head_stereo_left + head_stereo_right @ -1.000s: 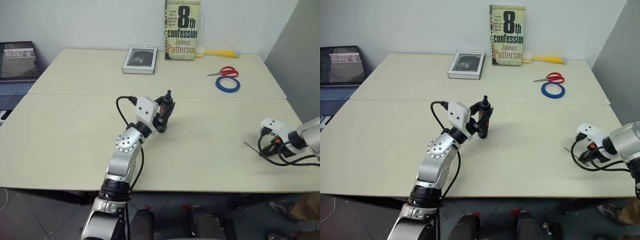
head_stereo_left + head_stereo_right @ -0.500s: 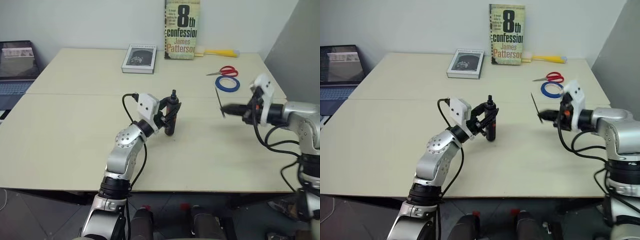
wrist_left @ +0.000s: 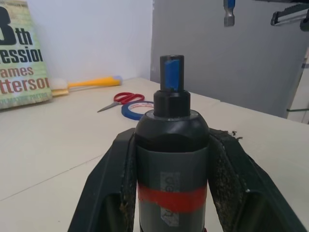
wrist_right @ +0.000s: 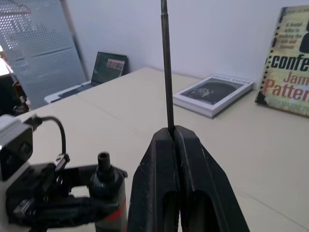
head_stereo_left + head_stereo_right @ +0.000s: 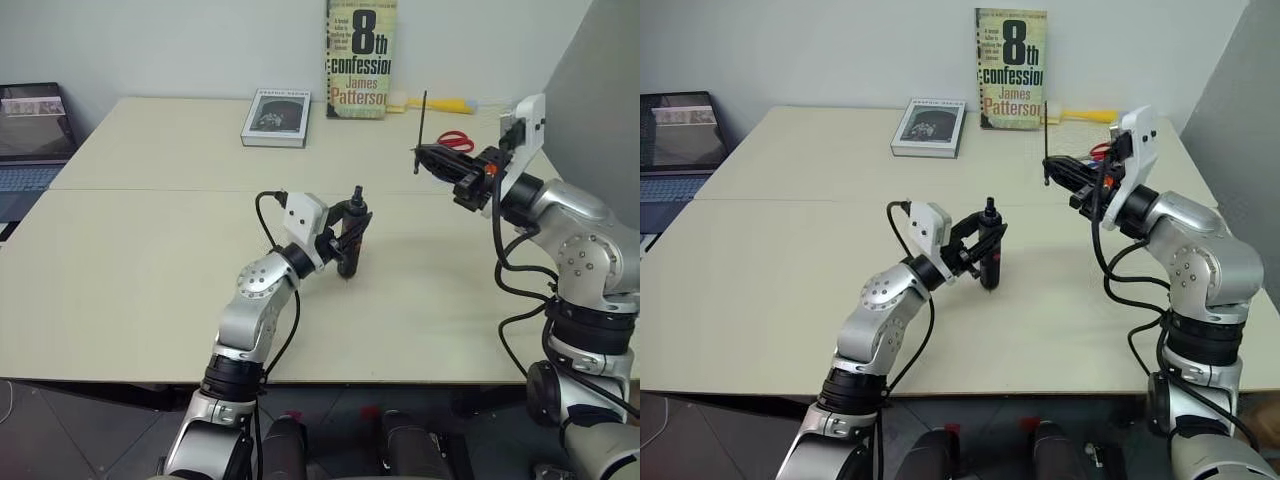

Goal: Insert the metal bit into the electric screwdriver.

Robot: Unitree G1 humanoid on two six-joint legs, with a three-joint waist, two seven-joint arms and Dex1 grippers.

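- Gripping the electric screwdriver (image 5: 351, 232) in the left gripper (image 5: 346, 228) over the middle of the table (image 5: 150, 270), fingers (image 3: 113, 188) clamped either side of the black body just above the red band, socket end up.
- Pinching the metal bit (image 5: 422, 125) in the right gripper (image 5: 432, 158), fingers (image 4: 193, 164) pressed flat together on its lower end, rod standing upright, up and off to the right of the screwdriver, well apart from it.
- Judging the bit as light, stiff and slick: thin rod, narrow pinch, likely to swivel or slide between the pads if nudged sideways against the socket rim; best hold low, near the end already taken, leaving the short end below the fingers for entry.
- Judging the screwdriver as rigid and solid enough to take a push; mid-body grip looking sound, though the smooth round barrel could roll if loaded off-axis.
- Struggling to make out which end of the bit is meant for the socket — possibly the bluish end hanging at the top edge of the left wrist view, hard to confirm.
- Missing the bit's upper tip, cut off in the right wrist view.
- Leaving the scissors (image 5: 455, 141) and the book (image 5: 361, 58) alone at the far edge.
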